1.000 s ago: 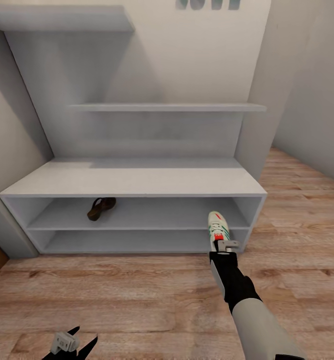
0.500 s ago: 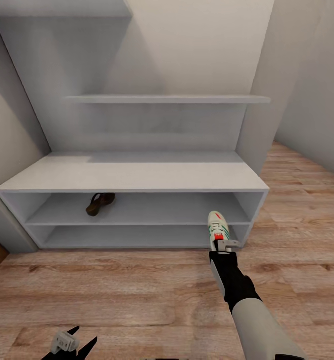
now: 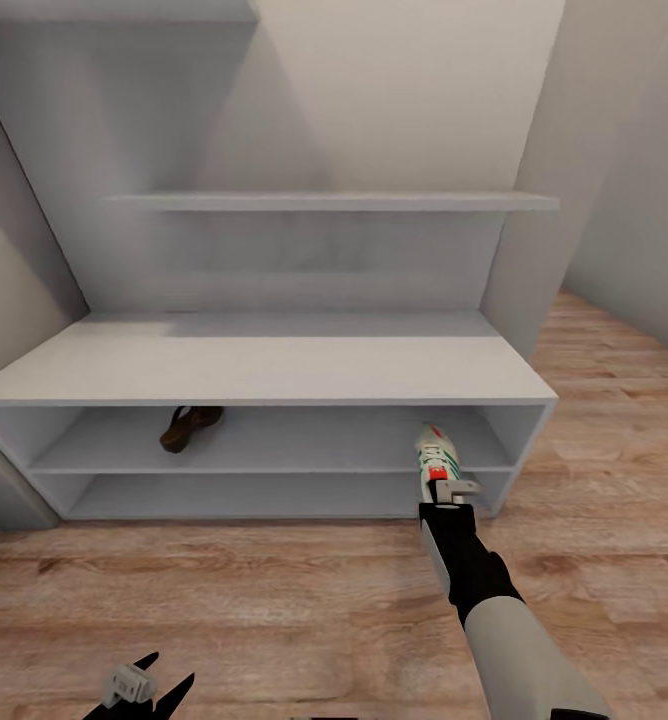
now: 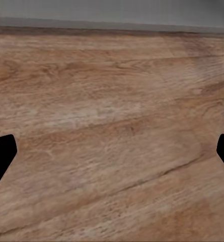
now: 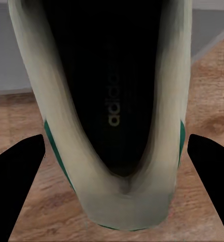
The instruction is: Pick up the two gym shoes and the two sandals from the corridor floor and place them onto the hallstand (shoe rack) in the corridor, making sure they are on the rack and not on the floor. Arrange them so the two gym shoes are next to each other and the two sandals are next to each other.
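White gym shoe (image 3: 436, 452), lower right of centre, is gripped at its heel by the right pincer (image 3: 448, 491), just before the hallstand (image 3: 274, 370); slide it toe-first into the compartment, keeping it level. Left pincer (image 3: 146, 688) hangs open.

1. Soft, even, rather flat light; no glare anywhere.
2. Faint shadows lie under the wall shelf (image 3: 329, 201) and inside the shoe rack (image 3: 264, 365), where a sandal (image 3: 186, 427) sits dim.
3. The sneaker (image 5: 112, 101) looms blurred in the right wrist view, its inside near black.
4. Floor (image 4: 112, 126) grain looks smeared in the left wrist view.
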Controlling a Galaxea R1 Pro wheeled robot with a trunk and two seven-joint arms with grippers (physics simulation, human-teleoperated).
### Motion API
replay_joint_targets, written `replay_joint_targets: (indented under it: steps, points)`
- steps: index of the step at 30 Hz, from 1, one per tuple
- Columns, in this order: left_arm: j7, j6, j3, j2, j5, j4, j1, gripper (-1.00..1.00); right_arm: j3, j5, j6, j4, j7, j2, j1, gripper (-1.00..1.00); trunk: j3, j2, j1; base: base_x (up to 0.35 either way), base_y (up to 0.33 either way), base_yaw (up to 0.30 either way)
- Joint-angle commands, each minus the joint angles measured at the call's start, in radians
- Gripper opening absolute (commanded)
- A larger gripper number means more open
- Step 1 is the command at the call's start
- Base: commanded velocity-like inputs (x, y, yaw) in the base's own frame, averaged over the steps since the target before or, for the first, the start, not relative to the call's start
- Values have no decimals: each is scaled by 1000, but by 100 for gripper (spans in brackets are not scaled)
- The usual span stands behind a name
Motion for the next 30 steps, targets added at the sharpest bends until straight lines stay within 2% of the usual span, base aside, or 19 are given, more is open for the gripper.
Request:
replay_joint_targets:
  steps: [1,17,30]
  points:
    - [-6,-1,2,0,4,1,-1,100,-3,11,7,-2,3,1,0,-100,-1,0,0,300,0,0]
    - [-6,-1,2,-1,4,1,-1,100,-3,11,7,-2,3,1,0,-100,-1,0,0,285,0,0]
    - [-6,-2,2,0,4,1,1,100,-3,11,7,-2,3,1,0,-100,-1,0,0,59,0,0]
